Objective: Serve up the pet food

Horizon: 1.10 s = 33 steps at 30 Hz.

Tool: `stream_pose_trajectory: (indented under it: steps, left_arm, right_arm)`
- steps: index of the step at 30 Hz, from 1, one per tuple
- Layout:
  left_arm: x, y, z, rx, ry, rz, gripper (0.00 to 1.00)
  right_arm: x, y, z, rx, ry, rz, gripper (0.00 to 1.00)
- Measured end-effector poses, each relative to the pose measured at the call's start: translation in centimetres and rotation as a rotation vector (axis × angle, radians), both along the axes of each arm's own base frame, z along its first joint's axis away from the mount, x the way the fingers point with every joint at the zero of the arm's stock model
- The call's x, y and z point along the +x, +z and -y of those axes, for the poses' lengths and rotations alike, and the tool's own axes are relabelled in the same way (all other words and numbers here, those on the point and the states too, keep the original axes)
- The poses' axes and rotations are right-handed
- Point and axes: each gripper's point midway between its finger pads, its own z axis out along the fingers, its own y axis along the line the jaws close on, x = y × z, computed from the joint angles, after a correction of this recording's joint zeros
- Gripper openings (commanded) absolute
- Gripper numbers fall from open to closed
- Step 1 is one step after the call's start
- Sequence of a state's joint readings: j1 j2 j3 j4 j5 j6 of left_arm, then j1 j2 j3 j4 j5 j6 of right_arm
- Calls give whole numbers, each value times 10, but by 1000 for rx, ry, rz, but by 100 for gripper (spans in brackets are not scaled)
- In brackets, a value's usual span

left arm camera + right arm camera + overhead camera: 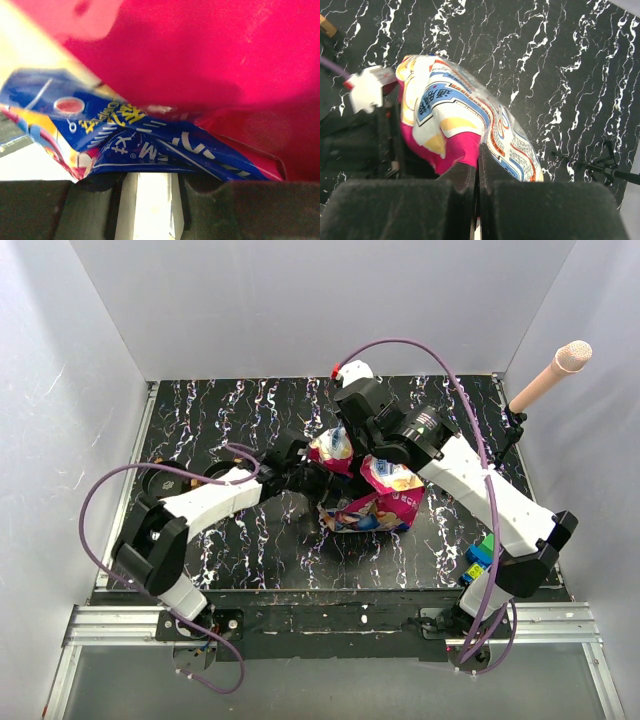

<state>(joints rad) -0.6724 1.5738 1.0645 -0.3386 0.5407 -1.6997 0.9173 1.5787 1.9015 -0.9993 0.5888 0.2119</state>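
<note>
The glossy magenta-and-blue pet food bag [372, 506] is held up over the middle of the black marbled table [250, 410]. My right gripper [345, 440] reaches down from the far side and is shut on a crumpled edge of the bag [465, 125]. My left gripper [303, 466] comes in from the left. The bag's blue and magenta film [165, 145] lies pressed across its fingertips, which hides them, so it appears shut on a fold of the bag. No kibble shows in any view.
Colourful toy blocks [480, 558] lie beside the right arm's base. A pink-headed microphone [548, 375] on a small stand [600, 167] stands at the far right edge. A dark round object [163, 476] sits at the left. White walls enclose the table.
</note>
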Motion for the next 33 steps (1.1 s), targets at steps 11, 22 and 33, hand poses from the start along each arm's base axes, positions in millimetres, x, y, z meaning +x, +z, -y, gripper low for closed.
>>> stream_pose_trajectory:
  steps: [11,22,33]
  left_arm:
    - [34,-18,19,-111,-377,432,0]
    - [12,20,1,-285,-417,720,0]
    - [-13,78,-17,-357,-362,819,0]
  right_arm:
    - [2,-11,26,48,-75,-30,1]
    - [15,-4,58,93,-145,9,1]
    - [17,0,73,70,-154,39,1]
